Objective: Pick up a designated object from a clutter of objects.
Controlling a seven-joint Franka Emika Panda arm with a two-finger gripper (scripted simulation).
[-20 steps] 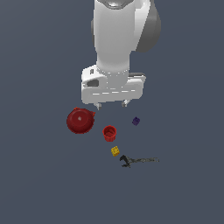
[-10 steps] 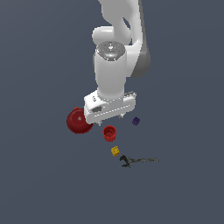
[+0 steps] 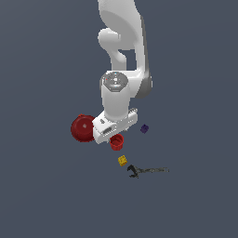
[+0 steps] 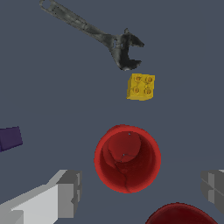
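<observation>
We start with the bench, a plain dark grey surface carrying everything. Next in size is the white arm, reaching down so that its gripper hangs low over the clutter. In the wrist view the two fingers stand wide apart, one on each side of the small red cup, with nothing between them but the cup itself; they are not touching it.

The large red disc lies at the exterior view's left of the gripper, and in the wrist view its rim shows very close to the cup, near the far finger. The cup stands upright, hollow top open, just below the gripper body in the exterior view.

Smaller things follow: the dark grey wrench lies well apart from the cup, the yellow cube sits between wrench and cup, and the purple cube is off to one side.

We judge the main risk to be the disc. If we descend as we are, the finger on that side could land on the disc's edge, stopping the descent or nudging the disc into the cup and tipping it. The cup's taper is another worry: closing too high on the wall could squeeze it downward and out of the grasp.
</observation>
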